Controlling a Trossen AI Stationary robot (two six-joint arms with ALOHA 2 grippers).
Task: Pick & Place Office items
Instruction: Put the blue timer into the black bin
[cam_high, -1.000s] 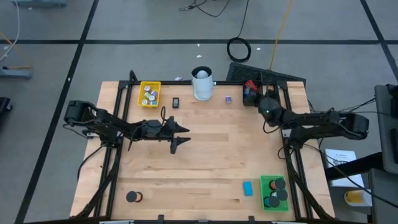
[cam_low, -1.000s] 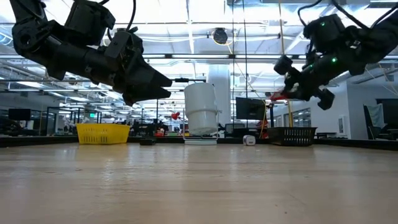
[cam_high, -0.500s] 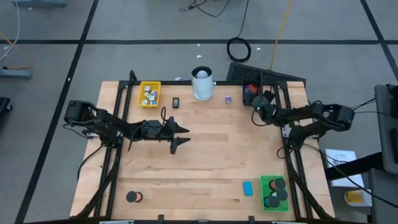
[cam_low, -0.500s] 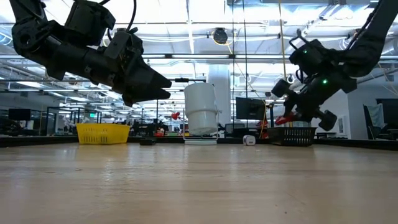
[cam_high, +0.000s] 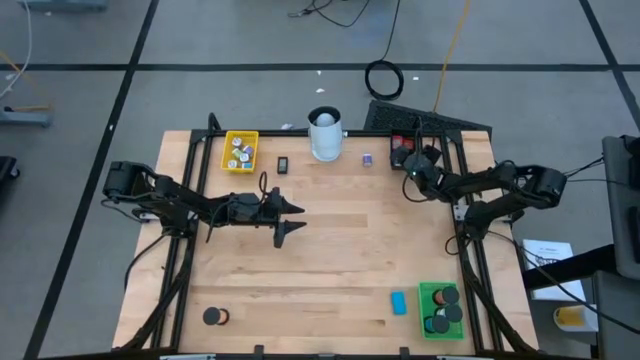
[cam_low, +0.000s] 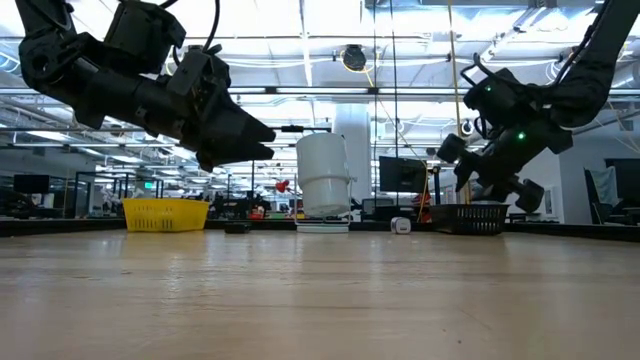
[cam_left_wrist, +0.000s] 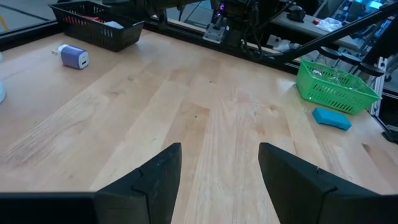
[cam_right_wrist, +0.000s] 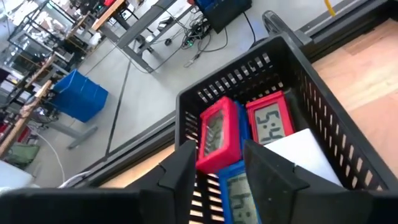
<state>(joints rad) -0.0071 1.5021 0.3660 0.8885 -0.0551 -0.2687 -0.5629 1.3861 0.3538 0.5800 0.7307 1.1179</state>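
From above, a wooden table (cam_high: 330, 250) holds a yellow tray (cam_high: 240, 152) of small pieces at the back left, beside a tall white cylinder (cam_high: 325, 134). A black tray (cam_high: 404, 150) sits at the back right, a green tray (cam_high: 439, 308) with black round discs (cam_high: 445, 297) at the front right, and a blue block (cam_high: 399, 302) lies just beside it. A lone black disc (cam_high: 212, 316) lies at the front left. The left gripper (cam_high: 290, 220) hangs over the table's middle left, fingers spread, holding nothing. The right gripper (cam_high: 410, 160) is at the black tray.

At table height, the left gripper (cam_low: 262, 140) hovers well above the wood; the right gripper (cam_low: 470, 172) hangs just over the black tray (cam_low: 470, 214).

The left wrist view shows its fingers (cam_left_wrist: 155, 180) apart over bare wood, with a small white and purple piece (cam_left_wrist: 73, 56) near the black tray.

The right wrist view shows its fingers (cam_right_wrist: 180, 168) parted, a red clock block (cam_right_wrist: 217, 134) lying between them in the black tray (cam_right_wrist: 311, 93); whether they touch it cannot be told. Another red clock (cam_right_wrist: 272, 125) and a blue one (cam_right_wrist: 239, 190) lie beside it.
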